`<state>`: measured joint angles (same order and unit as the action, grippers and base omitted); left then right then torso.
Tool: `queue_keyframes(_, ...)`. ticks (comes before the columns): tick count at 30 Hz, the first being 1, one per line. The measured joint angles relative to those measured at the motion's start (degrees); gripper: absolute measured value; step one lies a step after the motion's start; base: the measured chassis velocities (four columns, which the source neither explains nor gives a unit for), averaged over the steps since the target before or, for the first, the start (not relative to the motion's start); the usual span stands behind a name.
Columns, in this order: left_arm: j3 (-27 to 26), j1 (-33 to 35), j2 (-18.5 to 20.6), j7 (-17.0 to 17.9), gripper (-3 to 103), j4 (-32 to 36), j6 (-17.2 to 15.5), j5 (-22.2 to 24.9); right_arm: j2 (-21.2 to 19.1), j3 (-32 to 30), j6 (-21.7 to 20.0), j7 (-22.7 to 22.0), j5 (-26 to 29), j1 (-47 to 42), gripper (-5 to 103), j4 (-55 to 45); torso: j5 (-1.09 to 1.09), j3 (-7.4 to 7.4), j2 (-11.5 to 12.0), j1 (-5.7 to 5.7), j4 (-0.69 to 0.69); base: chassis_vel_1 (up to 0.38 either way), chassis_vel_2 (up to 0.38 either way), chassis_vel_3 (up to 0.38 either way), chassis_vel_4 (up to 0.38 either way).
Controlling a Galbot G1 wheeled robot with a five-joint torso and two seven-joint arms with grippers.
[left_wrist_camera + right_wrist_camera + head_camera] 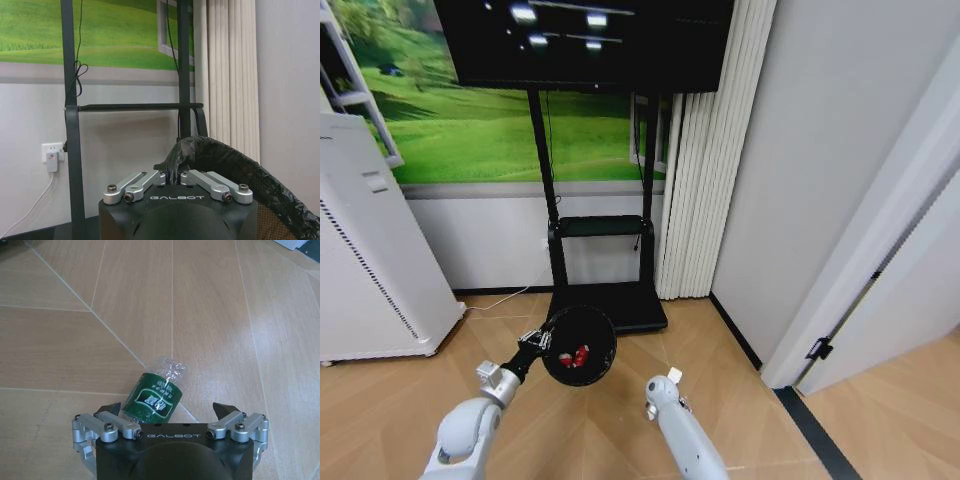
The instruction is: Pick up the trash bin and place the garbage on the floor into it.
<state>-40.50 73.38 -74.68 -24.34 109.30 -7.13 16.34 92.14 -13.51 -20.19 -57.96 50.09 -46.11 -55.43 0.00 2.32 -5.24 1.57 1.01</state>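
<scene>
My left gripper (542, 338) holds the small black trash bin (578, 346) off the floor in front of me, shut on its rim; a red scrap (580, 355) lies inside. In the left wrist view the fingers (145, 181) pinch the bin's black liner and rim (235, 162). My right gripper (167, 410) hangs open just above the floor (75, 340), over a crumpled clear bottle with a green label (152, 399). The bottle lies on its side between the fingertips, nearer one of them. My right arm (670, 410) points downward in the head view.
A black TV stand (600, 235) with a flat base stands just beyond the bin. A large white air purifier (370, 250) is at the left, folded white blinds (695, 170) and a wall corner at the right. A wall socket with a white cable (51, 152) sits low on the wall.
</scene>
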Motion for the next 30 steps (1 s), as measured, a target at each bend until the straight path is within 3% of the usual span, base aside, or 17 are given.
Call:
queue_keyframes(6,0.06,-0.27,0.03,-0.31,8,-0.4,0.03,0.03,0.0,0.4,1.34,1.47,0.72,-0.25,100,0.21,0.0,0.0,-0.02,0.0,0.0,0.0,0.0,0.0,0.0)
queue_keyframes(12,0.47,-0.24,-0.08,-0.8,8,-0.95,0.38,0.0,0.0,0.62,4.18,1.41,6.96,0.78,100,0.67,0.0,0.0,-0.02,0.0,0.0,0.0,0.0,0.0,0.0)
queue_keyframes(23,1.26,-1.48,0.51,-1.14,8,-1.82,0.43,0.42,0.0,0.51,10.34,2.24,12.01,2.82,100,3.86,-0.01,0.0,-0.02,0.0,0.0,0.0,0.0,0.0,0.0)
queue_keyframes(30,1.75,-2.04,0.78,-1.3,8,-2.47,0.53,0.57,0.0,0.52,12.19,3.46,16.22,3.42,100,5.4,0.0,0.0,-0.01,0.0,0.0,0.0,0.0,0.0,0.0)
